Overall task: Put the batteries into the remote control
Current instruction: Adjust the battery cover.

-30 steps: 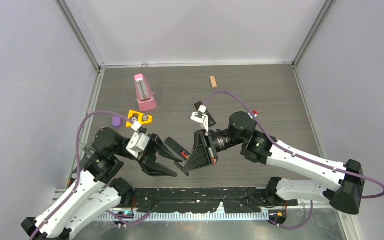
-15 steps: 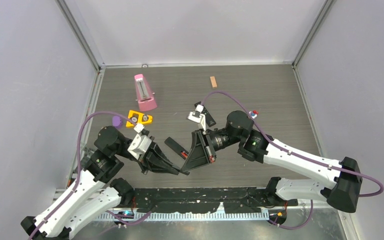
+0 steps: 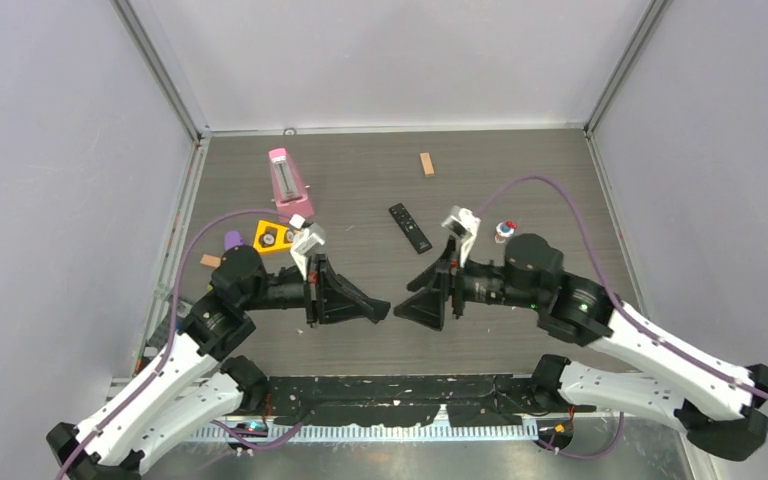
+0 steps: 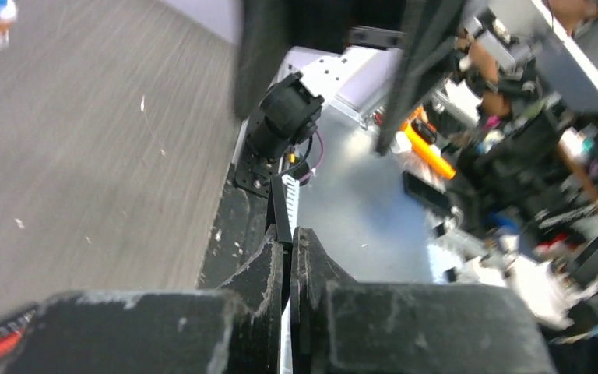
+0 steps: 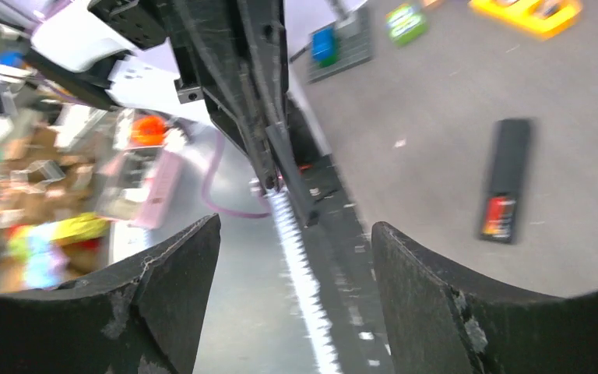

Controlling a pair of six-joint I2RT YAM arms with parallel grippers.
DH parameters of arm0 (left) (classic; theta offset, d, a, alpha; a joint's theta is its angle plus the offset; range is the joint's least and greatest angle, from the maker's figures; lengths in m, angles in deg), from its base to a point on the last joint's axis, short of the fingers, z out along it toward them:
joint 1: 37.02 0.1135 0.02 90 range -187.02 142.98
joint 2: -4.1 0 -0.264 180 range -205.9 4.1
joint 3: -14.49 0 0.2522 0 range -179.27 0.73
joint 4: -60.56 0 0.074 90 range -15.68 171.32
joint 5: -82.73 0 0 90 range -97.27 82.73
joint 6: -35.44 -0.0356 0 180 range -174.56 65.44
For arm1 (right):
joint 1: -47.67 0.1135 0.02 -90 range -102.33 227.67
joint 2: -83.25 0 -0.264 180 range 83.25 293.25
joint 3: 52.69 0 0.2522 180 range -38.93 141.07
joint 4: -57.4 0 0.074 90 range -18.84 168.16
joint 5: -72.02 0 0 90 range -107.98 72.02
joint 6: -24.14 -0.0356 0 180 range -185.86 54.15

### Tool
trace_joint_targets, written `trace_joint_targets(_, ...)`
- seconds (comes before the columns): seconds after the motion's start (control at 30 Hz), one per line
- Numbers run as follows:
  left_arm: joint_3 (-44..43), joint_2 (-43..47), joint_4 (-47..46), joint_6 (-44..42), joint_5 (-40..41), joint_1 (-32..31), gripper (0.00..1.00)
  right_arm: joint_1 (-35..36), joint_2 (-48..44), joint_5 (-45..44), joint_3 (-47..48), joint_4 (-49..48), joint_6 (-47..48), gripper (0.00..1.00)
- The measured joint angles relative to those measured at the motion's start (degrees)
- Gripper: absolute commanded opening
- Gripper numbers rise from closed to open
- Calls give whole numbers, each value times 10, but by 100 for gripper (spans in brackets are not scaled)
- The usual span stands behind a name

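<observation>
The grey surface point(image 3: 520, 180) carries everything; low in the middle of the overhead view the two tools meet nose to nose. The left tool point(image 3: 384, 311) is pressed together on a thin black strip point(image 4: 279, 210), which juts past its tips; the right tool point(image 3: 402, 306) is spread wide with nothing between its fingers, and in its wrist view the strip's free end hangs just ahead of that gap.

The remote control point(image 5: 510, 156) lies flat at the right of that same view, apart from both tools; one battery point(image 5: 498, 217), red and dark, sits in its lower end; no other cell can be made out. A black bar point(image 3: 410, 227) lies above the tools in the overhead view; it is not that same remote.

The strip is probably the bay's lid, and the step looks like a pass from left to right. Done well, the right tool squares its fingers to the strip's flat faces and closes on the free end before the left lets go; neither arm should dip towards the remote, since a knock could unseat the cell.
</observation>
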Motion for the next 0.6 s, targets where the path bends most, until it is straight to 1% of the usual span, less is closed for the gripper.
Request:
trace_joint_targets(0.03,0,-10,4,31,14,0,0,8,-16,-35,4,17,29,76)
trace_joint_targets(0.13,0,-43,21,116,41,0,0,47,-84,-133,-2,43,130,65)
trace_joint_targets(0.23,0,-70,43,192,59,0,0,103,-139,-209,-43,17,219,65)
trace_joint_targets(0.3,0,-67,57,222,67,0,0,144,-157,-255,-76,-7,272,68)
trace_joint_targets(0.37,-3,-59,80,246,75,0,0,186,-151,-296,-107,-34,320,74)
trace_joint_targets(0.43,-7,-51,99,266,79,0,0,231,-126,-340,-131,-57,362,82)
trace_joint_targets(0.6,-7,-35,110,313,80,0,0,330,-35,-440,-148,-116,450,90)
